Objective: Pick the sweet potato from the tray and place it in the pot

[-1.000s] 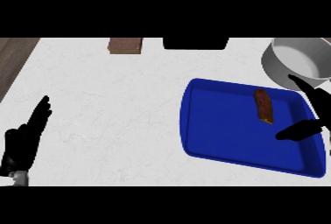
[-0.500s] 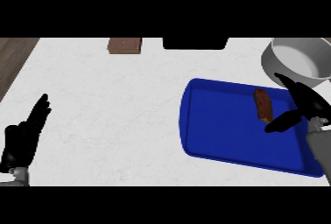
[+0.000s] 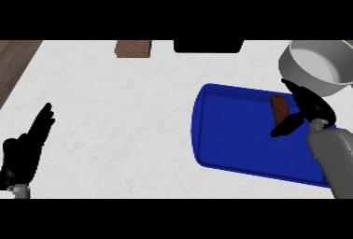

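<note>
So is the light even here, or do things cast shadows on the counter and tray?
Head view: light is flat and even. The counter shows no clear shadows or glare. The blue tray is uniformly coloured. The pot is shaded darker outside. The black right hand shows almost no surface detail.

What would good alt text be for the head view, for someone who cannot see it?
Seen from above, the robot's right hand reaches over a blue tray beside a brown sweet potato lying on it, fingers spread and not yet closed round it. A grey pot stands just beyond the tray on the white counter; the left hand rests open at the left edge.
</note>
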You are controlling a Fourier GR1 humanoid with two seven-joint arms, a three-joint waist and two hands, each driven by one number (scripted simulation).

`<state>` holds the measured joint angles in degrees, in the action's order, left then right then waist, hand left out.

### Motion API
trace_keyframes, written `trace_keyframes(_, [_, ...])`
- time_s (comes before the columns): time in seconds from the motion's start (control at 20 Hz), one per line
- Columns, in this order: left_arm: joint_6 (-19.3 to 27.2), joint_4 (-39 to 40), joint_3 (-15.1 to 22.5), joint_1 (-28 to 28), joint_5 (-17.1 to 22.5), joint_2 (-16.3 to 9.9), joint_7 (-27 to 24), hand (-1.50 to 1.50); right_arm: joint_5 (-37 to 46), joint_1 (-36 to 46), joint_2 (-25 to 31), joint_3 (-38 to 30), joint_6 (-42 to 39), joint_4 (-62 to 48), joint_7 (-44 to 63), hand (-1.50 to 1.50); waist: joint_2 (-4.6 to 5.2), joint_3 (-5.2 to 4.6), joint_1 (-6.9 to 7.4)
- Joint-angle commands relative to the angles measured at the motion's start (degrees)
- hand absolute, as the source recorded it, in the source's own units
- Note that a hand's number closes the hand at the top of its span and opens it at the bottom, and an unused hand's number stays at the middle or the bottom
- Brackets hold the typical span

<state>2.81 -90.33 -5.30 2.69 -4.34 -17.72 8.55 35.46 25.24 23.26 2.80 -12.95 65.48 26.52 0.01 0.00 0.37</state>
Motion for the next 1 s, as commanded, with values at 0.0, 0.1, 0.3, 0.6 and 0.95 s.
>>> trace_keyframes(0.0, [2.1,0.0,0.1,-1.4,-2.1,2.3,0.5,0.00,2.1,0.7,0.5,-2.4,3.0,-8.2,-6.1,-1.50,0.08,0.02,0.01])
trace_keyframes(0.1, [-0.2,-0.8,-0.5,-2.2,-2.0,1.9,3.1,0.00,3.5,1.9,-0.7,-2.2,1.1,-6.5,-4.2,-1.50,0.01,0.01,-0.10])
trace_keyframes(0.3, [-2.6,-0.3,-3.0,-0.4,-1.4,1.3,0.3,0.00,5.0,0.0,-2.2,-2.6,1.6,-4.7,-3.9,-1.50,-0.03,0.00,-0.12])
trace_keyframes(0.6, [-4.8,1.8,-4.9,-1.2,-0.7,0.5,-0.5,0.00,6.1,4.3,-2.4,-3.1,-0.1,-11.4,-6.0,-1.50,0.00,0.00,-0.02])
trace_keyframes(0.95, [-3.7,1.4,-3.8,-2.7,-2.9,2.7,0.3,0.00,10.0,6.2,-2.5,-3.3,5.9,-18.5,-13.8,1.50,0.04,0.01,0.00])
